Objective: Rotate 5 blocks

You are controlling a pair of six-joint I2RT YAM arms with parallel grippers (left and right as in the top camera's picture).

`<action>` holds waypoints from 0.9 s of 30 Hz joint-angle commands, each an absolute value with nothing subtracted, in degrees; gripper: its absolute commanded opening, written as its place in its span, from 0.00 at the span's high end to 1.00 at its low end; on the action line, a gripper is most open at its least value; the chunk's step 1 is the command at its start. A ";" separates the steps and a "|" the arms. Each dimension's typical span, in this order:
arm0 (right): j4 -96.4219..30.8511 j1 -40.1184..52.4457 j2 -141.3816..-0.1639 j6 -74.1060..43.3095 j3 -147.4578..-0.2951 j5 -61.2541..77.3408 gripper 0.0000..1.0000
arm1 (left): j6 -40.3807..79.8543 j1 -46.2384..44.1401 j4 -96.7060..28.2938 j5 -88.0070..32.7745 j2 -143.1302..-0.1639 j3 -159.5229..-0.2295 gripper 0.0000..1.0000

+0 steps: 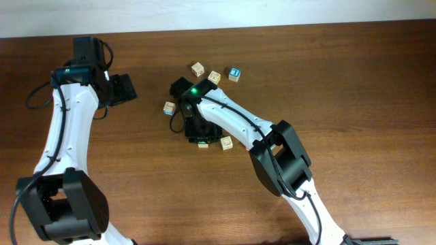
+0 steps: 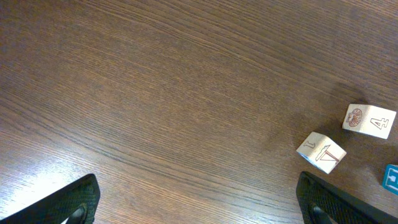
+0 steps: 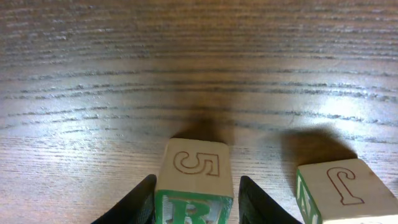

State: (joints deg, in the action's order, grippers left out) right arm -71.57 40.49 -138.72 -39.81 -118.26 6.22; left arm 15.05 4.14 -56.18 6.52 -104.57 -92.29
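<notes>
While the fingers (image 3: 138, 202) of our right gripper (image 3: 196, 208) closely flanked the green "R" block (image 3: 194, 167) on the wooden table (image 3: 186, 74), we could not tell whether they pinched it; a "J" block (image 3: 345, 186) sat just beside it, and our left gripper (image 2: 196, 196) gaped wide.

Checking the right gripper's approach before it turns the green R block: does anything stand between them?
Nothing visible does. The green R block sits between the fingers of the right gripper, one close on each side; whether they press it I cannot tell. The J block lies outside the fingers, off to one side.
</notes>
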 commanded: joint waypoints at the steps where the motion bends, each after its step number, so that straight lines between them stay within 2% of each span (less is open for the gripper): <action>1: -72.71 40.42 -139.44 -39.11 -118.02 6.92 0.58 | 15.84 4.03 -56.25 7.33 -105.12 -93.14 0.01; 7: -75.13 40.42 -139.22 -36.12 -118.08 7.33 0.58 | 15.84 4.03 -56.25 7.33 -105.12 -93.14 0.01; 10: -76.55 40.38 -138.47 -34.26 -119.70 7.31 0.53 | 15.84 4.03 -56.25 7.33 -105.12 -93.14 0.01; 14: -81.34 39.72 -137.93 -30.13 -126.89 7.31 0.37 | 15.84 4.03 -56.25 7.33 -105.12 -93.14 0.01; 17: -82.39 38.96 -137.93 -28.71 -131.15 7.29 0.32 | 15.84 4.03 -56.25 7.33 -105.12 -93.14 0.01; 27: -64.53 38.26 -138.17 -28.75 -132.44 7.09 0.32 | 15.84 4.03 -56.25 7.33 -105.12 -93.14 0.01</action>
